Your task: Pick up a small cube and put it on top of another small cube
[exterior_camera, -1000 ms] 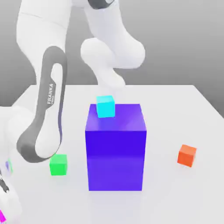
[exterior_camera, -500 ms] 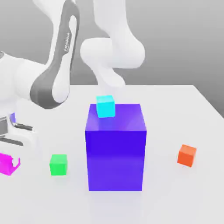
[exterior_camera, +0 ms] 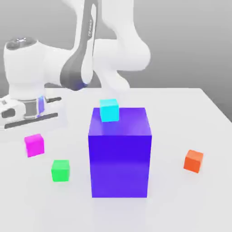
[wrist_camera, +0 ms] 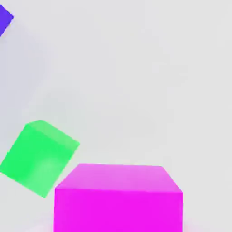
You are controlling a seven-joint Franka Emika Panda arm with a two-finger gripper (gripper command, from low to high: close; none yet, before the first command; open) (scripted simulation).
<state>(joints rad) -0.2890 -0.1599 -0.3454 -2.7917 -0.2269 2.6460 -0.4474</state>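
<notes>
Grey backdrop (exterior_camera: 190, 45) behind, a pale tabletop (exterior_camera: 181, 122) spreads beneath the pincer (exterior_camera: 34, 142), closed on the magenta cube (exterior_camera: 35, 146).

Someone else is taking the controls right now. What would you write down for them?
Pincer: shut on the magenta cube, held up near the exterior view's left.
Green cube: on the table, on the exterior view's left of the big blue-violet block.
Done: magenta cube picked up.
Left: bring it over the green cube, lower it on top, let go.
</notes>
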